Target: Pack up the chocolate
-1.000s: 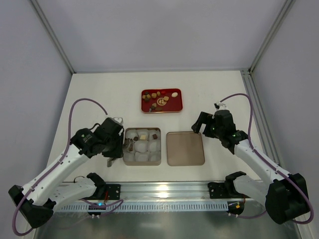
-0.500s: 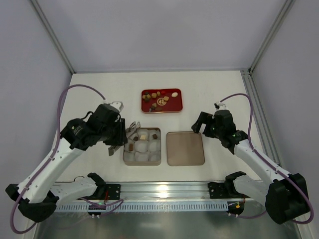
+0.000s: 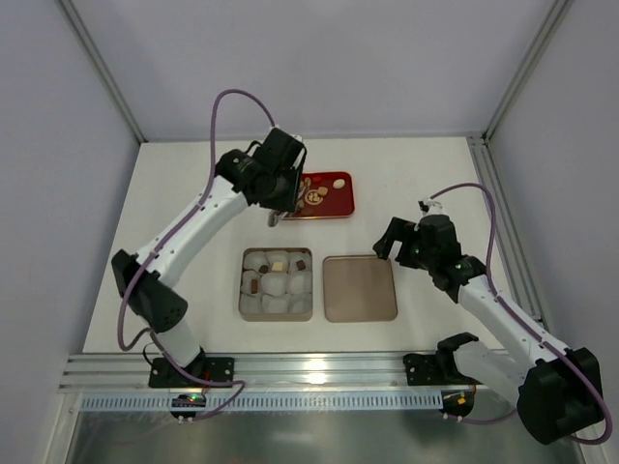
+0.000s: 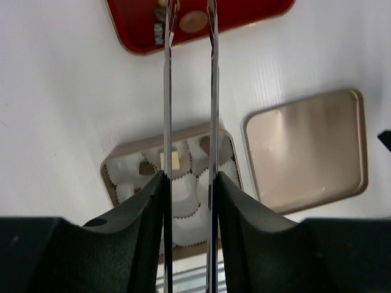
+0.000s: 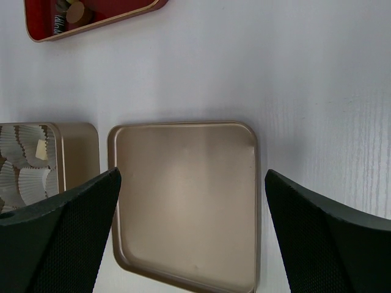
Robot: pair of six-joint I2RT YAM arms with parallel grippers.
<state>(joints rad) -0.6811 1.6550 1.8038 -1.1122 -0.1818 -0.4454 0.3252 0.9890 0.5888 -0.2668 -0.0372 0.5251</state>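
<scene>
The chocolate (image 3: 314,193) lies as several small brown, tan and cream pieces in the red tray (image 3: 343,210) at the back. A few pieces (image 3: 279,266) sit in white paper cups in the open gold tin (image 3: 276,313). My left gripper (image 3: 280,198) hovers over the tray's left end, shut on metal tweezers (image 4: 167,110). The tweezer tips are apart and still in the air above the tray. My right gripper (image 3: 392,244) is open and empty, above the tin's lid (image 3: 360,288).
The gold lid (image 5: 183,201) lies flat just right of the tin (image 5: 79,159). The metal rail (image 3: 309,372) runs along the near edge. Grey walls enclose the white table on three sides.
My left arm has swung from the tin's left side up and back to the red tray, carrying the tweezers. The right arm has not moved.
</scene>
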